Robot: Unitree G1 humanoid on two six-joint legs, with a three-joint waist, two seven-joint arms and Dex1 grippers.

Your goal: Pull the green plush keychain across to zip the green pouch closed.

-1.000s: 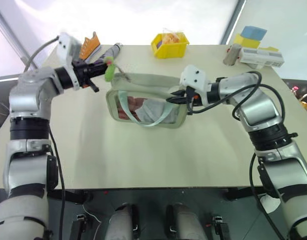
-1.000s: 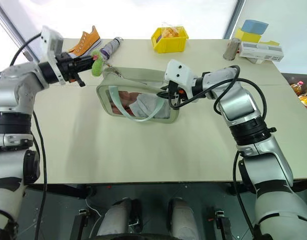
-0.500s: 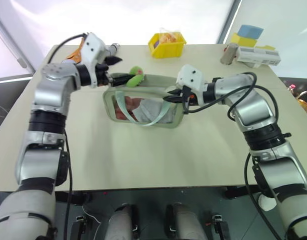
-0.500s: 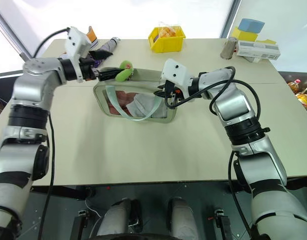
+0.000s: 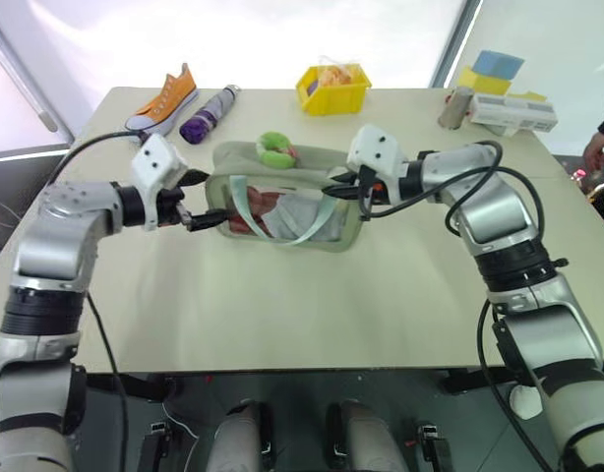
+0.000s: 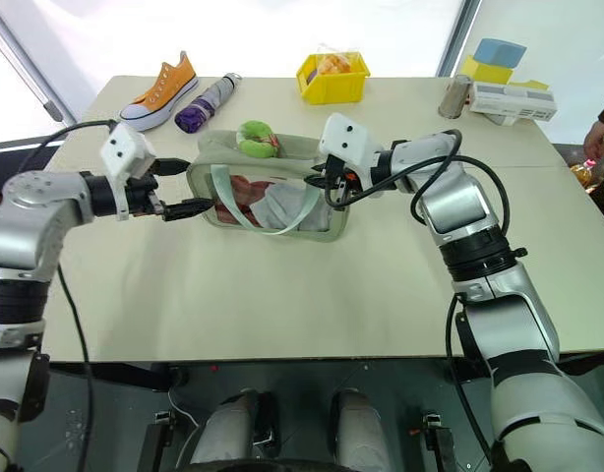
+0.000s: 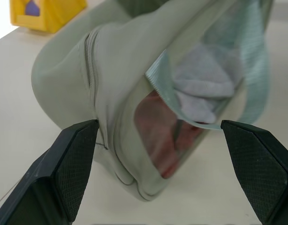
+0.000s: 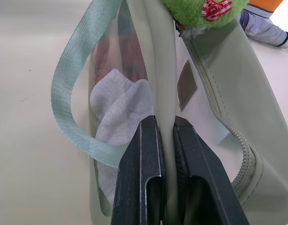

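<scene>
Since a second ago we are seeing the left gripper (image 5: 206,214) let go of the green plush keychain (image 5: 275,149) and drop from the pouch's far left corner to its left end, jaws now spread wide and empty.

Head views: the keychain is lying on top of the green pouch (image 5: 282,198), about a third of the way along from its left end; the pouch is sitting mid-table (image 5: 282,295). We are judging the zip only partly run: the keychain is sitting short of the right end, so the pull across is still left. The right gripper (image 6: 324,183) is pinching the pouch's right top edge, bracing it.

Left wrist view: both pads (image 7: 73,159) are standing either side of the pouch's left end, touching nothing. It is showing the end seam and clear panel close up, which the head views are not.

Right wrist view: fingers (image 8: 144,173) are clamped on a fold of pouch fabric. It is showing open zipper teeth running from the keychain towards the gripper.
</scene>
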